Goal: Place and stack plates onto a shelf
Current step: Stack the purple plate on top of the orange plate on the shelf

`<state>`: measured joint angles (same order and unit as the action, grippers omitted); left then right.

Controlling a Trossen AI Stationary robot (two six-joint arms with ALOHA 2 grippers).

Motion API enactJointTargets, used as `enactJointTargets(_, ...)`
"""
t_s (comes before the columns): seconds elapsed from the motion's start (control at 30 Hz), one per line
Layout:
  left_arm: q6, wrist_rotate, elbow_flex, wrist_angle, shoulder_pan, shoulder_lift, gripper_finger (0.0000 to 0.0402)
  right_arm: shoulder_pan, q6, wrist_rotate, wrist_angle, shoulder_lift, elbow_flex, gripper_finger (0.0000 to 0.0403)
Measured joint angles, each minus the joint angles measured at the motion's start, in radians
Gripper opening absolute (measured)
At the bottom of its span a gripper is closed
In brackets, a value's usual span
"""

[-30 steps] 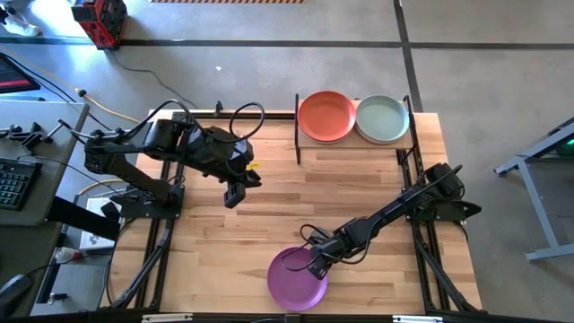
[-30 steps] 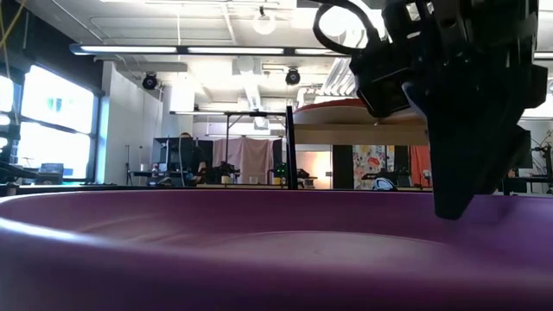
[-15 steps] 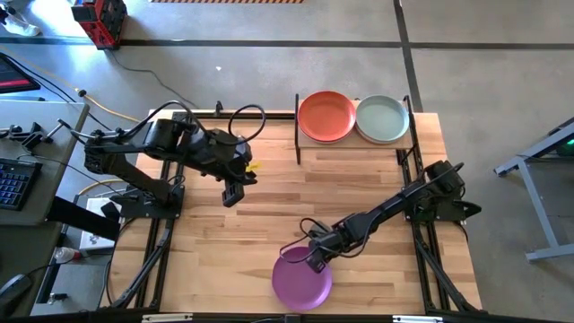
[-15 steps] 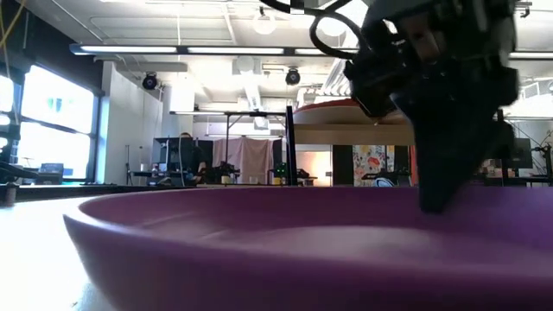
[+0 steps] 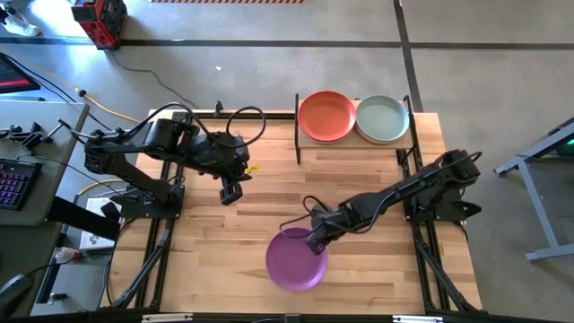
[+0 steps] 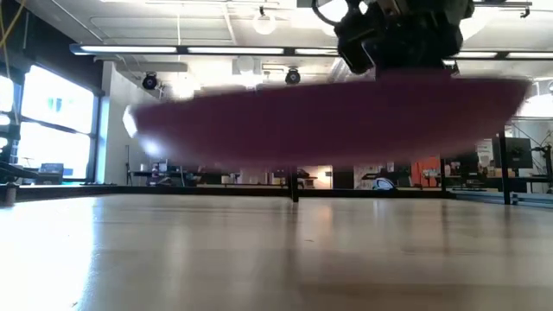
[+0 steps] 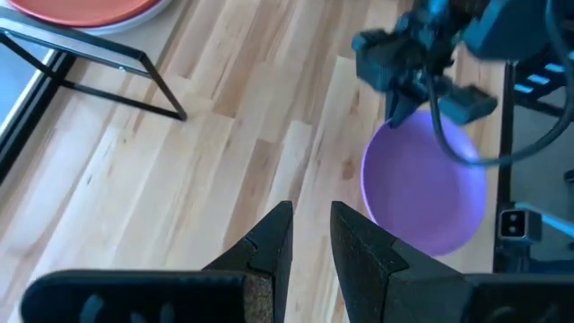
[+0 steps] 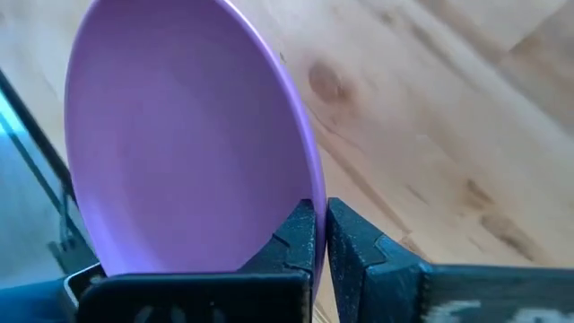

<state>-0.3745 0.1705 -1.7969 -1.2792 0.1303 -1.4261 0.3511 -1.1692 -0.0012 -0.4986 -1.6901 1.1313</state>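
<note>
A purple plate (image 5: 294, 262) hangs above the wooden table's near middle, and my right gripper (image 5: 316, 240) is shut on its far rim. In the low view the purple plate (image 6: 328, 121) floats clear of the tabletop. The shelf (image 5: 354, 143) stands at the far edge. An orange plate (image 5: 326, 117) and a pale grey-green plate (image 5: 383, 119) lie flat on it side by side. My left gripper (image 5: 231, 192) hovers over the table's left middle. Its fingers (image 7: 273, 238) stand a narrow gap apart with nothing between them. My right gripper pinches the purple plate's rim (image 8: 311, 193) between its two fingers, one on the hollow upper face and one on the underside. The fingers come slanting down from the table's far right. The plate is lifted clear and roughly level.
Bare slatted tabletop (image 5: 269, 170) lies between the two arms and in front of the shelf. The shelf's thin black posts (image 5: 297, 126) rise at its corners. Benches and equipment stand off the table's left side.
My right gripper has gone up and toward the table's far edge with the purple plate. The plate lay on the table a second ago and now hangs clear above it.
</note>
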Motion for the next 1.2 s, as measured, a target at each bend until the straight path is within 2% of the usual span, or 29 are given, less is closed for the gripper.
enactJointTargets(0.27,0.043,0.0,0.0,-0.023,-0.032,0.0,0.0067,-0.103,0.081,0.006,-0.061,0.142,0.0,0.0)
enactJointTargets(0.5,0.083,0.0,0.0,-0.045,-0.109,0.0,0.0067,-0.272,0.206,0.018,-0.133,0.317,0.0,0.0)
enactJointTargets(0.87,0.148,-0.003,0.0,-0.055,-0.258,0.01,0.0067,-0.679,0.438,0.018,-0.173,0.541,0.023,0.0)
enactJointTargets(1.03,0.151,-0.003,0.0,-0.055,-0.329,0.01,0.0067,-0.869,0.562,0.012,-0.172,0.543,0.101,0.0)
enactJointTargets(1.2,0.151,-0.003,0.0,-0.055,-0.385,0.01,0.0067,-1.05,0.643,-0.067,-0.221,0.498,0.171,0.0)
